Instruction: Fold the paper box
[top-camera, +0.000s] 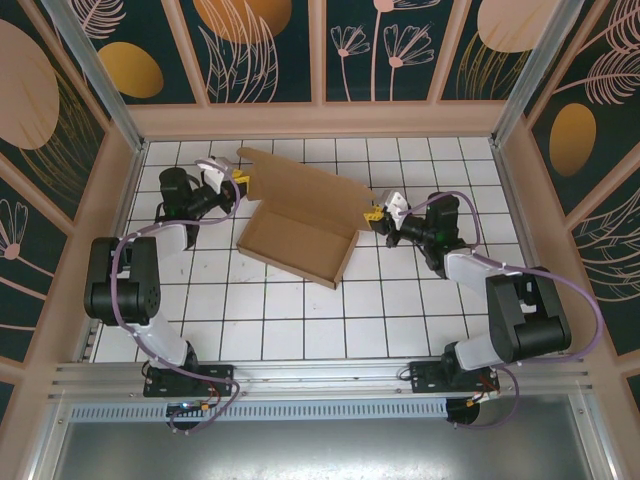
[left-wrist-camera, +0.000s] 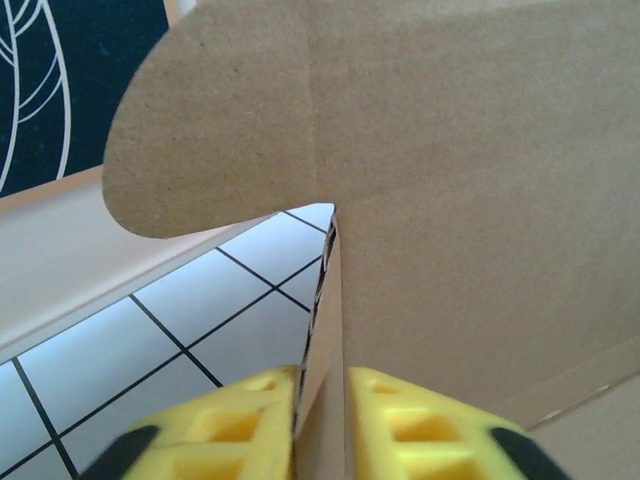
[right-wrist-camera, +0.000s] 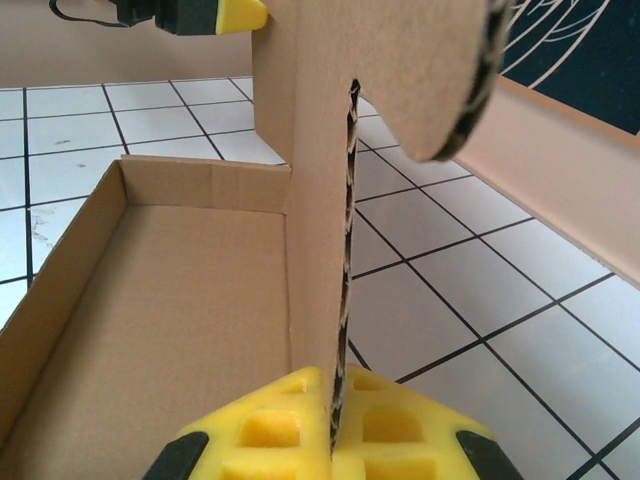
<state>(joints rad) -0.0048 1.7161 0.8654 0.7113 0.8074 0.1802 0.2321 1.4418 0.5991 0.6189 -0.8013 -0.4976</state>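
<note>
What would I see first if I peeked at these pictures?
You would first see a brown paper box in the middle of the white tiled table, half folded, with its big lid flap raised along the far side. The left hand and the right hand, both with yellow fingers, have their jaws around its cardboard at opposite ends.

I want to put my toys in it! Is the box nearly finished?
Nearly. The paper box tray already looks to have its walls up. Right now the right jaws pinch an ear flap of the open lid, and the left jaws are just closing on the other. Still left: tucking the ears and closing the lid.
</note>
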